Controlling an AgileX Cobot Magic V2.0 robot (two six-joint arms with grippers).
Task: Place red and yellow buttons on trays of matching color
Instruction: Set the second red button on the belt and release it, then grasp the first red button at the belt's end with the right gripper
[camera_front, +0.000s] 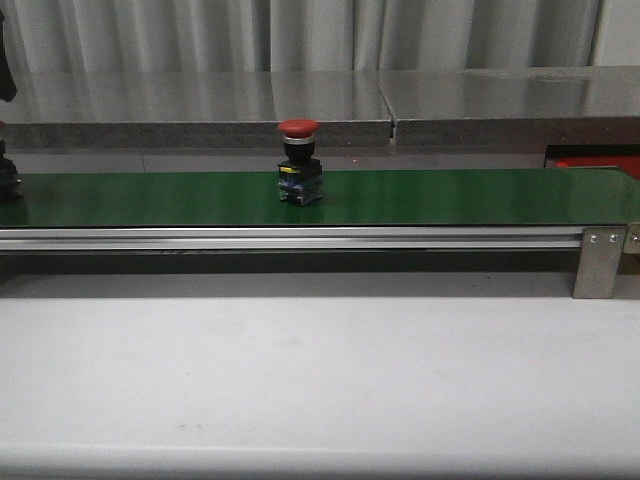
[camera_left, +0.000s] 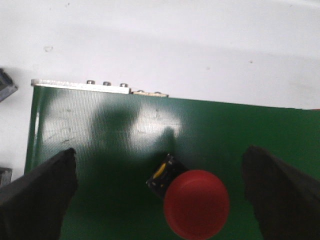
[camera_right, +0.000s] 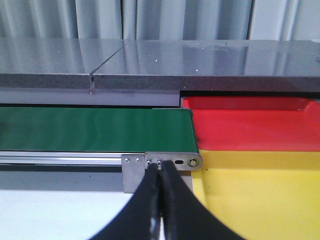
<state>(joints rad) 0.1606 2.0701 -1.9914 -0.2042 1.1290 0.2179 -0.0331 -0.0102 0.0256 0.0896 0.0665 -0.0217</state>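
One red button stands upright on its black body in the middle of the green belt. In the left wrist view the domed red cap of another red button lies between the spread fingers of my left gripper, nearer the right finger. The gripper is open and neither finger touches the cap. My right gripper is shut on nothing, hanging in front of the belt's end bracket. Beyond it lie the red tray and the yellow tray, both bare. No yellow button is in view.
The belt runs on an aluminium rail with a bracket at its right end. A grey steel counter lies behind it and white tabletop in front. Only a sliver of the red tray shows in the front view.
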